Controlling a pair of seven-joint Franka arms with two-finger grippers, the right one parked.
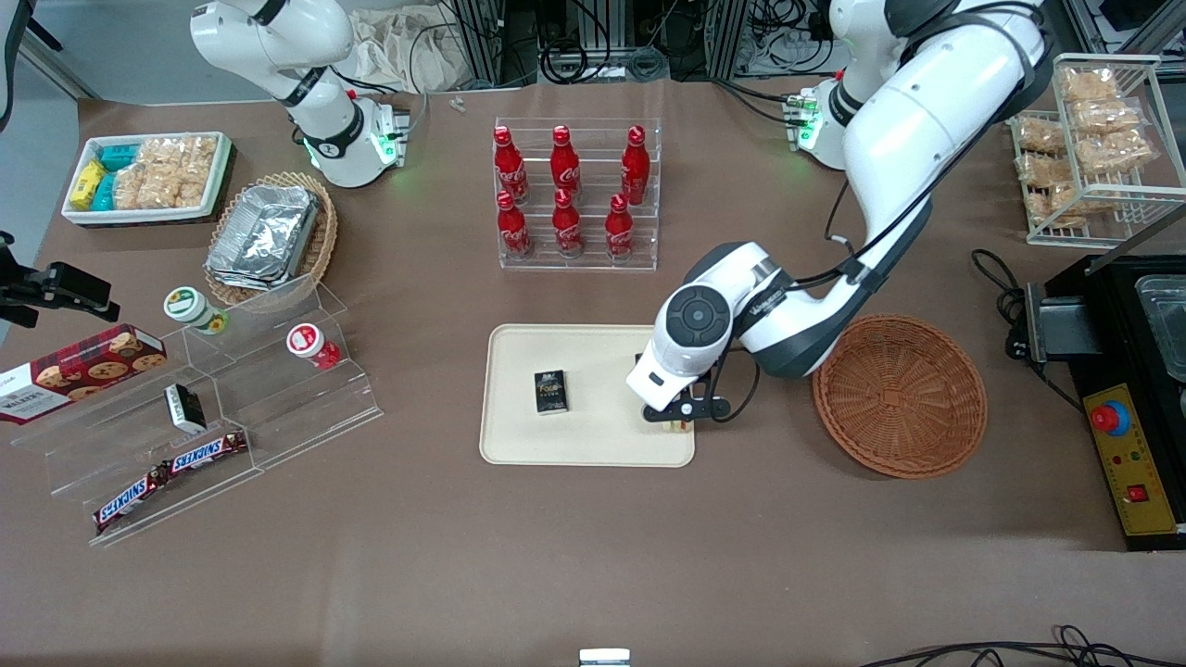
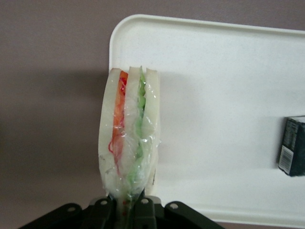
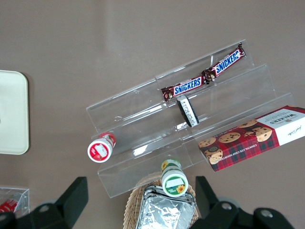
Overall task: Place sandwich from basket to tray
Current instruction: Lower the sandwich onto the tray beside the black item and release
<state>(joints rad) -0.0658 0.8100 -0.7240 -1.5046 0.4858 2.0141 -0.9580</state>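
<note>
The wrapped sandwich [image 2: 128, 138], pale bread with red and green filling, is pinched at its narrow end by my gripper [image 2: 126, 210], which is shut on it. In the front view the gripper [image 1: 676, 419] hangs low over the cream tray [image 1: 593, 437], at the tray's edge nearest the reddish-brown basket [image 1: 899, 394]. The sandwich stands over the rim of the tray [image 2: 228, 95], partly above the brown table. I see nothing in the basket. My arm hides most of the sandwich in the front view.
A small black box [image 1: 550, 391] lies on the tray, toward the parked arm's end. A clear rack of red cola bottles [image 1: 574, 195] stands farther from the front camera than the tray. A black machine [image 1: 1130, 389] sits beside the basket.
</note>
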